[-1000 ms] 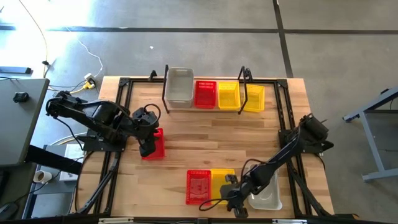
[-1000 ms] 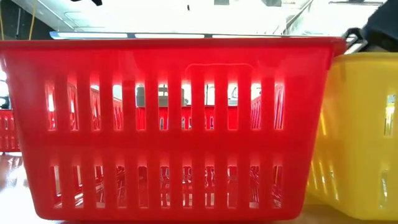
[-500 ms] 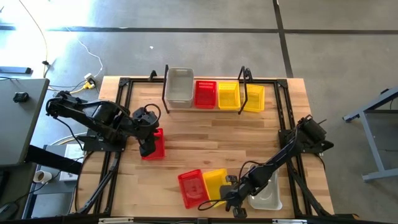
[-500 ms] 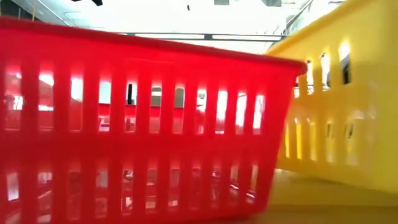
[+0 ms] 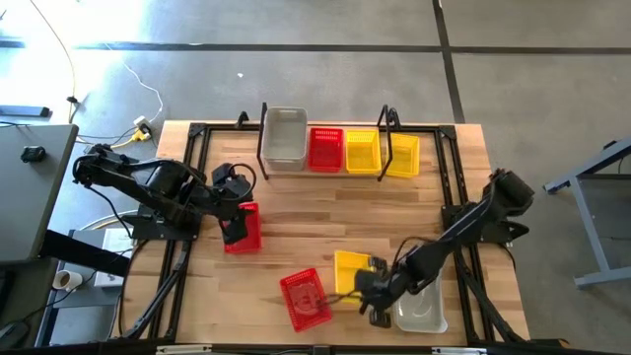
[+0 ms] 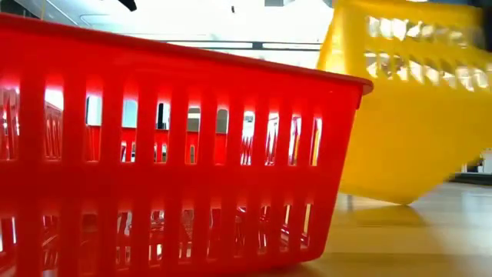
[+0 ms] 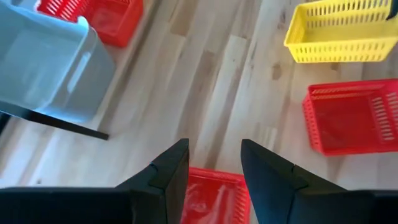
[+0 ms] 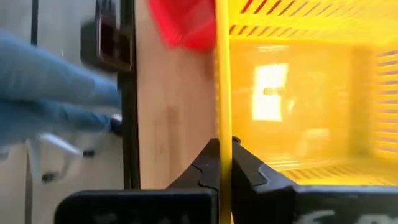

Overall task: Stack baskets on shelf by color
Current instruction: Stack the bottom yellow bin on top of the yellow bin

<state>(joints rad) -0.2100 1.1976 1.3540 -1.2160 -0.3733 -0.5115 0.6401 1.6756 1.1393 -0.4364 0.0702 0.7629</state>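
Observation:
My right gripper (image 5: 372, 286) is shut on a yellow mesh basket (image 5: 353, 271) near the table's front; the basket shows tilted in the low view (image 6: 400, 108). A loose red basket (image 5: 306, 299) rests on its base just left of it, turned askew. My left gripper (image 5: 233, 212) is open over another red basket (image 5: 246, 229) at the table's left; its fingers (image 7: 171, 168) stand above that basket's rim (image 7: 214, 194), apart from it as far as shows. The black-rod shelf (image 5: 263, 138) at the far edge holds a clear-grey (image 5: 285, 138), a red (image 5: 325, 150) and a yellow basket (image 5: 362, 152). My right gripper pinches the yellow basket's side wall at its rim (image 8: 224, 112), one finger inside the basket and one outside. The fingers come steeply down from the table's right. The basket is tipped up, its lowest corner (image 6: 388, 200) at or just above the table.
A clear-grey basket (image 5: 422, 308) sits at the front right, beside my right arm. Another yellow basket (image 5: 402, 156) stands just past the shelf's right upright (image 5: 389, 138). Black frame rails (image 5: 197, 148) run along the table's sides. Bare wood lies mid-table.
My right gripper has gone up and toward the far edge with the yellow basket, tipping it up off the table. The red basket beside it has slid toward the left and turned askew, and now stands apart from the yellow one.

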